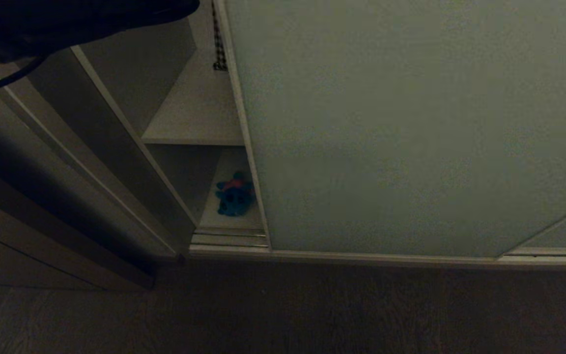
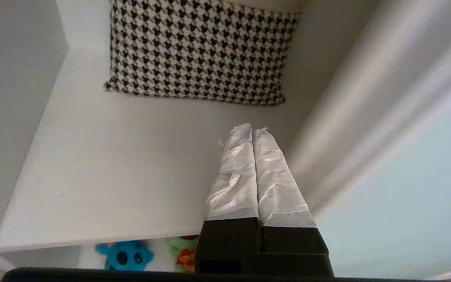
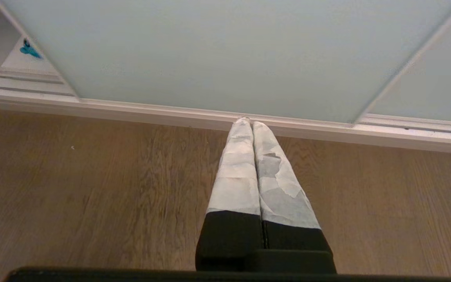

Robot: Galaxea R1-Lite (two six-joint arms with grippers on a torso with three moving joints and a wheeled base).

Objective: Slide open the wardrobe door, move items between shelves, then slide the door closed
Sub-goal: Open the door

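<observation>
**Door part-open; left gripper at the upper shelf, toys on the shelf below**

The door (image 1: 410, 128), a broad pale grey-green panel in a thin cream frame, covers most of the wardrobe and leaves a narrow gap at its left edge. Through the gap show two white shelves: an upper shelf (image 2: 123, 164) and a lower shelf (image 1: 224, 216) just behind the floor track (image 1: 229, 238).

The left gripper (image 2: 252, 131) hangs above the upper shelf, just beside the door's edge, its taped fingers (image 2: 233, 176) pressed together and holding nothing. A houndstooth cushion (image 2: 202, 51) leans at the back of this shelf. The right gripper (image 3: 249, 122) is parked well above the wooden floor (image 3: 92, 188), pointing at the door's base, fingers likewise pressed together and empty.

The blue toy (image 1: 234, 195) sits on the lower shelf near the door's edge; in the left wrist view the frog (image 2: 182, 254) lies just beside it, though only part of it shows, so whether they touch cannot be told.

Handling, as a judgement: both toys are plush, light and soft, and should yield under the fingers without slipping; a pinch across the body is the likeliest hold. The door is stiff and probably heavy, best pushed at its framed edge.
</observation>
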